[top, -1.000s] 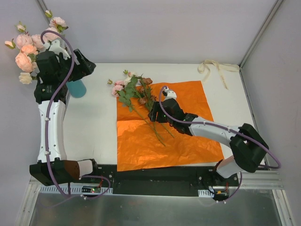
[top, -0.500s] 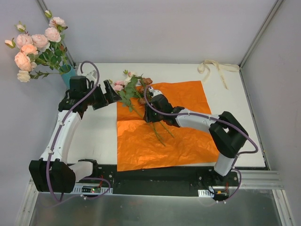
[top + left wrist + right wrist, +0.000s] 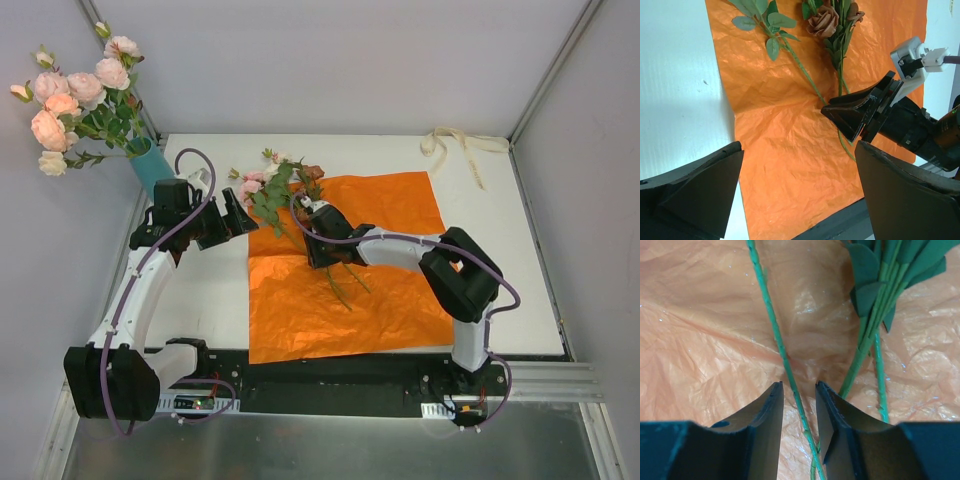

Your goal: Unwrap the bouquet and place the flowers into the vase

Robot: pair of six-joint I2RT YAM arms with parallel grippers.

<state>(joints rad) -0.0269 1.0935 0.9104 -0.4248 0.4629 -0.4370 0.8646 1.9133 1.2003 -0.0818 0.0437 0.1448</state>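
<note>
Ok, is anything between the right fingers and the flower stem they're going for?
Nothing visible. In the right wrist view, one green stem runs straight through the gap between the right gripper fingers, lying on the orange paper. The other stems lie beside it, outside that gap.

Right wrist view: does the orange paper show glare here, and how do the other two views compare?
Right wrist: the orange paper looks washed out to pale peach, with glossy glints on its creases; the green stem is sharp. Left wrist: the paper is deep orange, with little glare; the left gripper is dark and soft. Top external: even light, faint shadows.
</note>
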